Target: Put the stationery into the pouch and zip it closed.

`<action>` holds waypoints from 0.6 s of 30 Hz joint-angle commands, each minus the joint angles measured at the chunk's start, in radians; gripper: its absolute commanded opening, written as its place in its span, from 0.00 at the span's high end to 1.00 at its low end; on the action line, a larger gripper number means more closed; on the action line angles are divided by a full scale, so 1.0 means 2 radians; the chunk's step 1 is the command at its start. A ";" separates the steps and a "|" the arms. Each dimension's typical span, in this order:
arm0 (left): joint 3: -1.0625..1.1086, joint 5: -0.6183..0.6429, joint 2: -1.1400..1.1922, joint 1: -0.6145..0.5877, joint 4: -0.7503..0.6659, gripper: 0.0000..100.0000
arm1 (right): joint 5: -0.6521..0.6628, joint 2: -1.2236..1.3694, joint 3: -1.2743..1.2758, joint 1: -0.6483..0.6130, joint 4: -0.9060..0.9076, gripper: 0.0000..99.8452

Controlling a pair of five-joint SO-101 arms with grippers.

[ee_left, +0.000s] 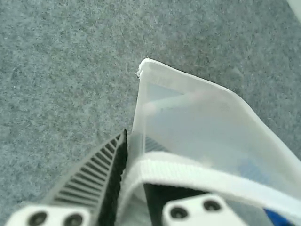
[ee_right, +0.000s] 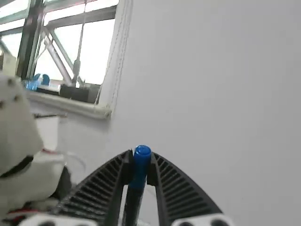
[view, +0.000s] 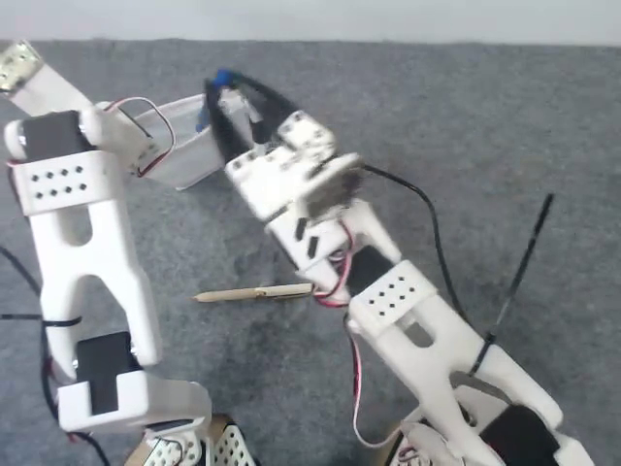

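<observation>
One translucent white pouch [view: 189, 150] sits at the far side of the worktop [view: 485, 116]. Left gripper [ee_left: 136, 160] fingers closed on its white rim strip. Blue pen [ee_right: 141, 155] clamped between the right gripper [ee_right: 140, 160] fingers, just above the pouch; touching it or not, cannot tell. Wooden pencil [view: 254, 291] lies flat between the two arms, nearer their bases, well apart from the pouch. Worktop grey, felt-like, nap visible throughout. Beyond it: plain white wall [ee_right: 211, 70], bright window [ee_right: 70, 42] with metal frame.
</observation>
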 commanded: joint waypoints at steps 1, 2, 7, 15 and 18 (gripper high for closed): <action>-0.006 0.002 -0.011 0.001 -0.006 0.99 | 0.107 0.006 -0.044 -0.038 0.041 0.99; -0.006 0.002 -0.011 0.001 -0.006 0.99 | 0.134 0.013 -0.046 -0.046 0.045 0.99; -0.006 0.002 -0.011 0.001 -0.006 0.99 | 0.257 0.053 -0.046 -0.056 0.046 0.99; -0.005 0.002 -0.011 0.001 -0.006 0.99 | 0.291 0.086 -0.046 -0.053 0.046 0.86; -0.005 0.002 -0.011 0.001 -0.006 0.99 | 0.291 0.082 -0.045 -0.053 0.046 0.78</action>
